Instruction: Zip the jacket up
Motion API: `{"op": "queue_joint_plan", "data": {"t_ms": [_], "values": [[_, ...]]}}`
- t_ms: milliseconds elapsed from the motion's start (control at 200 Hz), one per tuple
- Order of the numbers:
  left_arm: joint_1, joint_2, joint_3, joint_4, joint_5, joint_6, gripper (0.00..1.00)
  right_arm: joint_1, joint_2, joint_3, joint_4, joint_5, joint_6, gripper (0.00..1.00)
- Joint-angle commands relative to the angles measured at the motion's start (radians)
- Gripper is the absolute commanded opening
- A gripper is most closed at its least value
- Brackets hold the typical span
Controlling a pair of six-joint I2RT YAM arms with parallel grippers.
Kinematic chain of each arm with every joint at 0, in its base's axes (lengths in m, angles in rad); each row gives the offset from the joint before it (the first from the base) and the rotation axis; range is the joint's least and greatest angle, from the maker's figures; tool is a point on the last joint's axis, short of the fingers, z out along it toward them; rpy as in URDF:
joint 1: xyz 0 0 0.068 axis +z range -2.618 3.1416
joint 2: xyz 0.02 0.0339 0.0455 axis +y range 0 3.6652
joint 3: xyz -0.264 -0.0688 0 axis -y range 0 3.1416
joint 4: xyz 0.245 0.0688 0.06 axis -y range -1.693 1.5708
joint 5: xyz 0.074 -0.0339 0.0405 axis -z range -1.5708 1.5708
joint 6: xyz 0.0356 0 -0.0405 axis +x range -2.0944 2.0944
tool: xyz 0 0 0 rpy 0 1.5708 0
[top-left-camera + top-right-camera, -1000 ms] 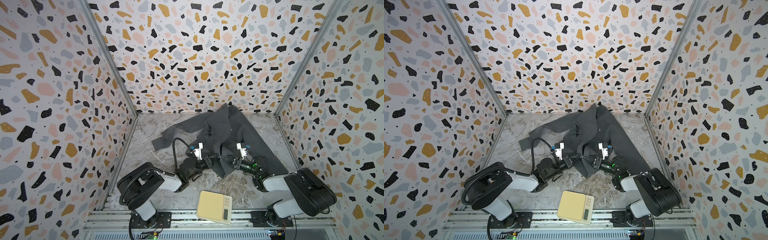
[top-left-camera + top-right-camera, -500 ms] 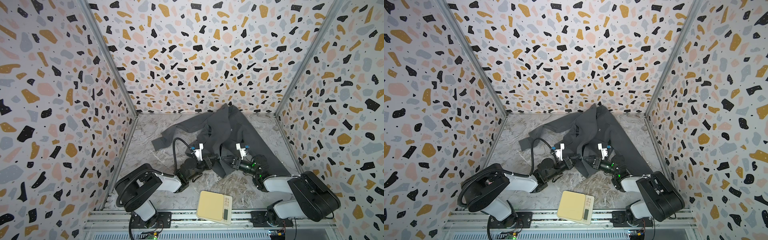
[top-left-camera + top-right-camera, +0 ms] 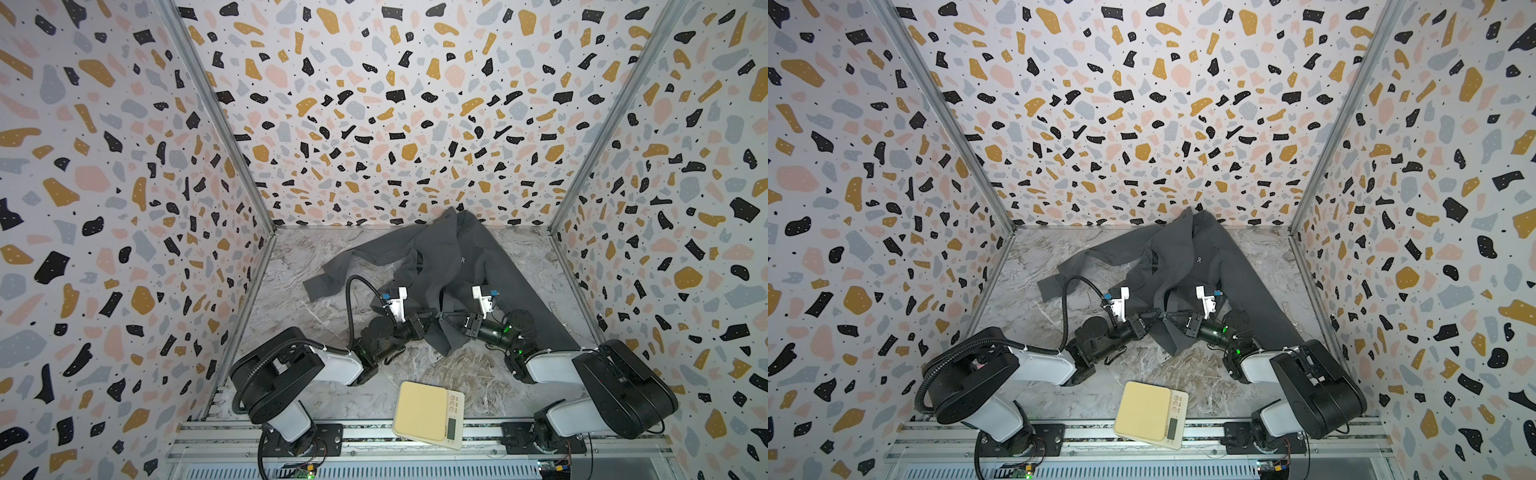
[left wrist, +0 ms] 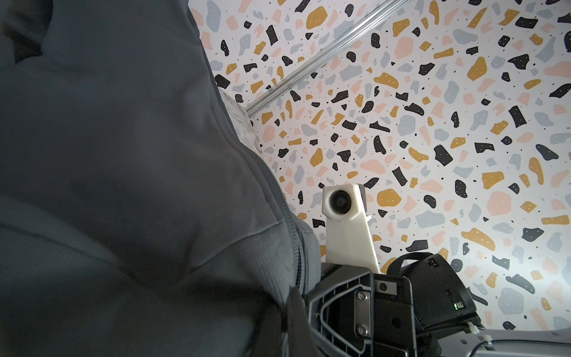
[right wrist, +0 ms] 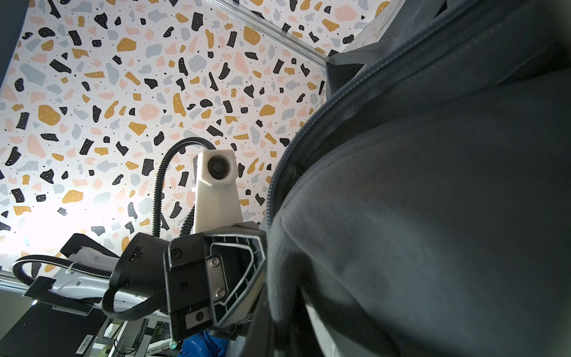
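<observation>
The dark grey jacket (image 3: 465, 249) lies crumpled on the marbled table (image 3: 299, 316) in both top views, collar toward the back wall, with a small white logo (image 3: 1199, 260) on its chest. Its near hem is lifted off the table. My left gripper (image 3: 432, 319) and right gripper (image 3: 446, 319) meet tip to tip at that hem, each shut on a fold of the jacket. In the left wrist view the cloth (image 4: 123, 185) and its zip line (image 4: 298, 256) fill the frame beside the right gripper (image 4: 355, 303). The right wrist view shows the zip teeth (image 5: 275, 188) and the left gripper (image 5: 216, 278).
A cream kitchen scale (image 3: 428, 415) sits at the table's front edge between the two arm bases. One sleeve (image 3: 332, 278) spreads left and the other (image 3: 536, 307) runs toward the right wall. Terrazzo walls close in three sides.
The right arm's big rear link has swung lower and further right. Both grippers have stayed almost in place, still shut on the hem.
</observation>
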Motion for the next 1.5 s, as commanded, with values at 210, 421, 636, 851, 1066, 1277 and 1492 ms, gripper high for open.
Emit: {"op": "queue_joint_plan", "data": {"t_ms": [210,421,636,851,1066,1277,1492], "values": [[-0.026,-0.016,-0.016,0.028,0.044,0.018,0.0,0.002,0.009,0.054,0.027,0.004,-0.023,0.0],[-0.028,-0.025,-0.022,0.015,0.046,0.026,0.0,-0.005,0.014,0.069,0.016,-0.007,-0.036,0.0],[-0.028,-0.027,-0.028,0.008,0.047,0.028,0.0,-0.009,0.024,0.082,0.02,-0.028,-0.04,0.0],[-0.027,-0.026,-0.034,0.004,0.055,0.034,0.0,-0.018,0.047,0.093,0.026,-0.041,-0.041,0.0],[-0.028,-0.025,-0.036,-0.004,0.06,0.029,0.0,-0.024,0.049,0.101,0.017,-0.05,-0.035,0.09],[-0.028,-0.017,-0.043,-0.017,0.071,0.004,0.0,-0.024,-0.046,0.069,-0.198,-0.039,-0.092,0.41],[-0.032,-0.035,-0.06,-0.076,0.098,-0.007,0.0,-0.023,-0.276,0.161,-0.883,0.084,-0.418,0.49]]}}
